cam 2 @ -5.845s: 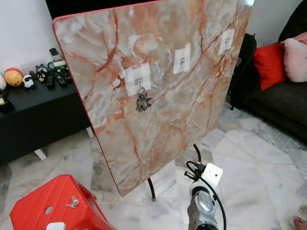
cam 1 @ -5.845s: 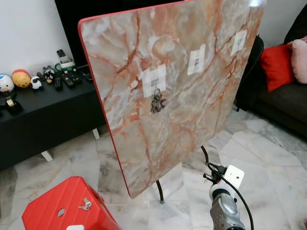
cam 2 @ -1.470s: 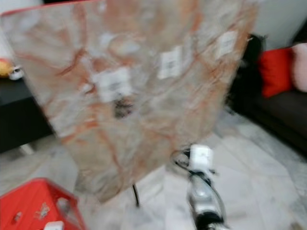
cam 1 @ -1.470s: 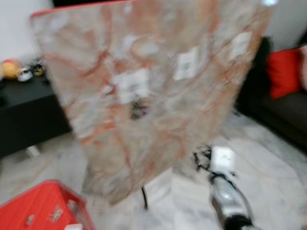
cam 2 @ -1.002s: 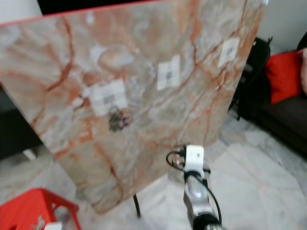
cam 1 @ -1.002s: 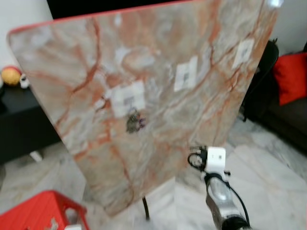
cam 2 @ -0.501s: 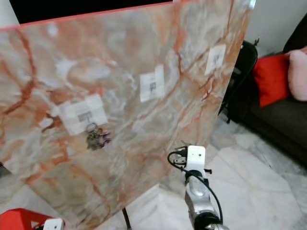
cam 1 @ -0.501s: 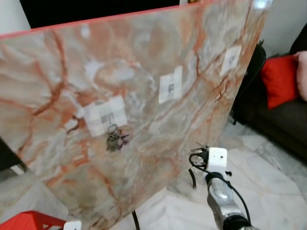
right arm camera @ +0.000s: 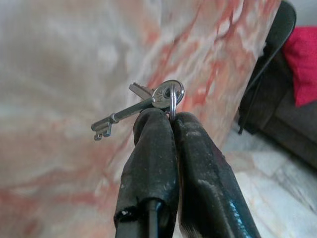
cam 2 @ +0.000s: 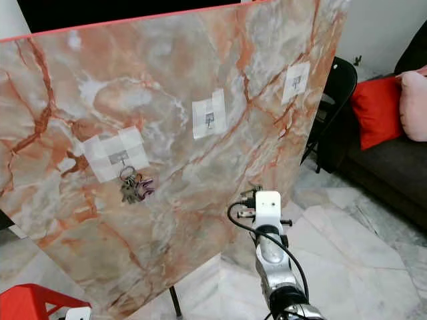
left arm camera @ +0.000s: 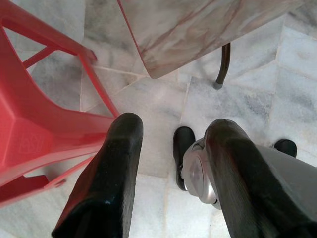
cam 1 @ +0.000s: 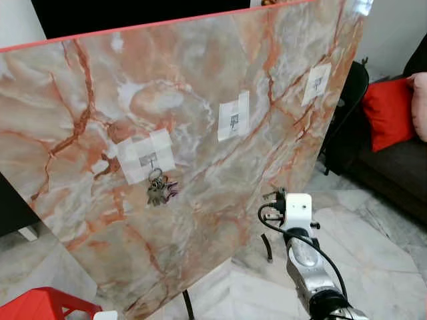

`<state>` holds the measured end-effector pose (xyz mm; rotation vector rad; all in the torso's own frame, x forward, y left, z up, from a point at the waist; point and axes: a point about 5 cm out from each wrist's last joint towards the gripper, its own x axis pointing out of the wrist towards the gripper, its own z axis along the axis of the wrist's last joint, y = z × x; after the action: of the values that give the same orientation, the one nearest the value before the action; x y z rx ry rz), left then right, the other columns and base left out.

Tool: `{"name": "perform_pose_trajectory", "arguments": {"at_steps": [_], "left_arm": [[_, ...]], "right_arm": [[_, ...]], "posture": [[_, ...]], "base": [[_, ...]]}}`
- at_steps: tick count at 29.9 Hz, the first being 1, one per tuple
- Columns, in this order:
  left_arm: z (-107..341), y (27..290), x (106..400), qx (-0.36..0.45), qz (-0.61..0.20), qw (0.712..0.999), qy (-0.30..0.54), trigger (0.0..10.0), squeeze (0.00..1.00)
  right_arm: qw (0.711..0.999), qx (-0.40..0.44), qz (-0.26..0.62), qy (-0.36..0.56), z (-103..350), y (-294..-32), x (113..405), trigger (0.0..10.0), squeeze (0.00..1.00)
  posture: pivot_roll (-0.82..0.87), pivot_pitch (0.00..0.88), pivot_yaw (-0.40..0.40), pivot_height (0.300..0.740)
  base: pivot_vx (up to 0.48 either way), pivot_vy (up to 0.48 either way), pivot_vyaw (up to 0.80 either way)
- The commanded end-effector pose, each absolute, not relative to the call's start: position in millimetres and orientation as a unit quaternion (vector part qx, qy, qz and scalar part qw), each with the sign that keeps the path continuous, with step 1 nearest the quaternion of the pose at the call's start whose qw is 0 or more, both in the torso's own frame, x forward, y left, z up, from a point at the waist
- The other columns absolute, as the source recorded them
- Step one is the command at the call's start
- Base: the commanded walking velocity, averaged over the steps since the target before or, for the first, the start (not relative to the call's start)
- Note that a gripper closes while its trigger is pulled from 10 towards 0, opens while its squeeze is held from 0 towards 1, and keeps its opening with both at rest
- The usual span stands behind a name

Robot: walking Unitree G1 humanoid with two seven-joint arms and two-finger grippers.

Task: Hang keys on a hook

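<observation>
A tilted marble-patterned board (cam 1: 200, 73) carries three small hooks on white tape patches. A bunch of keys (cam 1: 159, 191) hangs from the left hook. The middle hook (cam 1: 234, 121) and the right hook (cam 1: 317, 83) are bare. My right gripper (right arm camera: 171, 118) is shut on the ring of a small set of silver keys (right arm camera: 143, 106), which stick out above its fingertips. It is raised in front of the board's lower part, below and right of the middle hook, where its tip (cam 1: 275, 195) shows. My left gripper (left arm camera: 176, 126) hangs open and holds nothing.
A red plastic stool (left arm camera: 29, 124) stands at my lower left beside the board's thin black leg (left arm camera: 223, 64). A black folding chair (cam 2: 333, 93) and a dark sofa with a red cushion (cam 1: 390, 113) stand to the right. The floor is pale marble tile.
The camera has come closer to the board and swung right, so the stool has slid almost out of the eye views. My right arm has risen toward the board.
</observation>
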<state>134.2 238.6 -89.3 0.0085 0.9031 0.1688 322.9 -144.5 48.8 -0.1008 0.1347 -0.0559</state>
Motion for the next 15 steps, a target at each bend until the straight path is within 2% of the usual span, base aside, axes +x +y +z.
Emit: {"name": "perform_pose_trajectory", "arguments": {"at_steps": [1,8,15], "left_arm": [[-90.6,238.6,131.8,0.009,0.08,0.892,0.445,10.0,0.0],[-90.6,238.4,132.1,0.005,0.081,0.892,0.444,10.0,0.0],[-90.6,238.9,132.0,0.006,0.08,0.892,0.445,10.0,0.0]], "right_arm": [[0.997,-0.057,-0.026,0.046,60.3,-144.3,329.8,10.0,0.0],[0.997,-0.039,-0.033,0.055,56.8,-147.5,327.7,10.0,0.0],[0.997,-0.034,-0.038,0.058,52.7,-149.8,323.1,10.0,0.0]], "posture": [[0.04,0.0,-0.029,0.728],[0.04,0.0,-0.03,0.728],[0.04,0.0,-0.025,0.728]], "base": [[0.0,0.0,0.0],[0.0,0.0,0.0],[0.0,0.0,0.76]]}}
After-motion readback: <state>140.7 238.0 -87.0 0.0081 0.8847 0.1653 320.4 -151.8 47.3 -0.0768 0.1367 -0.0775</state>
